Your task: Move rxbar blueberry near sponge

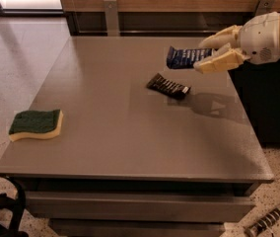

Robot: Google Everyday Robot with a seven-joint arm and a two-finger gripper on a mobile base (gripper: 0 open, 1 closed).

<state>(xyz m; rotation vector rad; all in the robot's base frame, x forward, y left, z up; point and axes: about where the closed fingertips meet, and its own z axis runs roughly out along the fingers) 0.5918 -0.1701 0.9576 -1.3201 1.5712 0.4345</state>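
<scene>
Your hand (205, 56), over the right of the desk (130, 132), is clamped on one end of the rxbar blueberry (182, 57); it's probably light, flat and slick-wrapped, so pinch the flat faces firmly.

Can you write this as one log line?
gripper: shut on rxbar blueberry, above table | sponge: front left | dark bar: on table

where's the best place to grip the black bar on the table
Across its narrow width at mid-length, from above: the black bar lies flat and angled on the table. The gripper, up at right, is shut on the rxbar blueberry.
</scene>
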